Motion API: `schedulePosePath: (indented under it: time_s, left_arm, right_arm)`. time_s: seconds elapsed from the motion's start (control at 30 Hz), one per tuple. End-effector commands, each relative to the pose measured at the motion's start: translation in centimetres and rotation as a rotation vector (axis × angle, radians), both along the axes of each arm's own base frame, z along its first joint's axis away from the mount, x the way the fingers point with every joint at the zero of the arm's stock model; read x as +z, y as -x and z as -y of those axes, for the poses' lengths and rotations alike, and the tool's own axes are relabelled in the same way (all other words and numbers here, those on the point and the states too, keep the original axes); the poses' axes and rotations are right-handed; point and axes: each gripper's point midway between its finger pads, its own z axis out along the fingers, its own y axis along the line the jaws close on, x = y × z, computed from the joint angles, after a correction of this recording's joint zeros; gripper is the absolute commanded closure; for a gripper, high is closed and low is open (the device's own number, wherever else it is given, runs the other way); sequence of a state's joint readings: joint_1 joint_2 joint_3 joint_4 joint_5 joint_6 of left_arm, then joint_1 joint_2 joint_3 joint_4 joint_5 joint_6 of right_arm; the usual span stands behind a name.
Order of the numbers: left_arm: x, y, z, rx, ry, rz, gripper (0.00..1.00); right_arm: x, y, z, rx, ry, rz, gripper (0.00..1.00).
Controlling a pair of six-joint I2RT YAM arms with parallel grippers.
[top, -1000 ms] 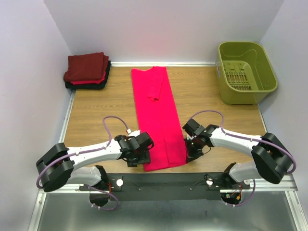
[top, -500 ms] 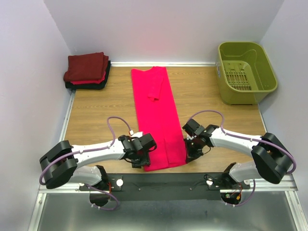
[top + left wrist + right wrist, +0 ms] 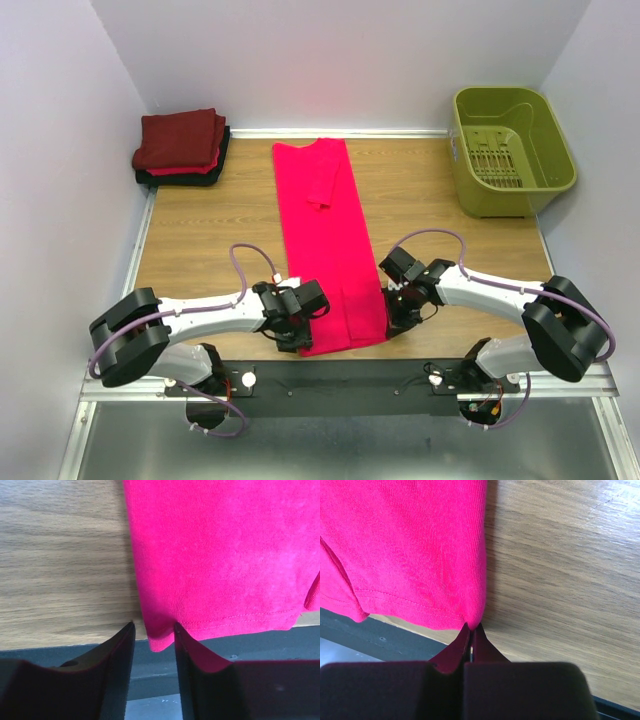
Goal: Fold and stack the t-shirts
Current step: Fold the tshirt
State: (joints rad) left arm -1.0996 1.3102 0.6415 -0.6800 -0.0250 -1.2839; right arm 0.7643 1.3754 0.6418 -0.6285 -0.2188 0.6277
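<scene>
Lying flat down the middle of the wooden table [image 3: 200, 240], the bright pink-red t-shirt [image 3: 330, 230] is folded into 1 long narrow strip with its hem at the near edge. From above, the left gripper [image 3: 300, 338] and right gripper [image 3: 392, 322] sit at the shirt's 2 hem corners, too small to read. The wrist views settle it. The left one is closing, its dark wedge-shaped fingers [image 3: 117, 650] apart, with the near-left corner dipping between the tips. The right one is clenched, pinching the near-right hem corner. Close up, the cloth shows a fine ribbed knit and a stitched hem line. Far left of the shirt lies a stack of folded t-shirts [image 3: 182, 148], dark maroon over red over black. Far right of it stands an olive-green plastic basket [image 3: 500, 200] with a slotted floor.
</scene>
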Motion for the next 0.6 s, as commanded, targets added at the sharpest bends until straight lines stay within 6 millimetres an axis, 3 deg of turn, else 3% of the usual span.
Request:
schedulePosePath:
  time_s: [0.0, 0.27, 0.37, 0.43, 0.57]
  left_arm:
    - [-0.9, 0.7, -0.6, -0.002, -0.039, -0.023, 0.59]
    - [-1.3, 1.3, -0.7, -0.01, -0.04, -0.043, 0.76]
    - [-1.5, 1.5, -0.7, -0.017, -0.043, -0.047, 0.91]
    - [-1.5, 1.9, -0.6, -0.03, -0.046, -0.049, 1.0]
    - [-0.6, 4.4, -0.4, -0.069, -0.032, -0.112, 1.0]
  right_arm:
    - [-1.0, 0.7, 1.0, 0.013, 0.035, -0.016, 1.0]
    - [-1.0, 0.8, 1.0, 0.015, 0.035, -0.02, 0.99]
    - [-0.9, 0.9, 0.9, 0.019, 0.029, -0.026, 0.99]
    - [-0.7, 1.4, 0.6, 0.036, 0.004, -0.047, 0.99]
    - [0.5, 4.5, 0.6, 0.049, -0.071, -0.162, 0.99]
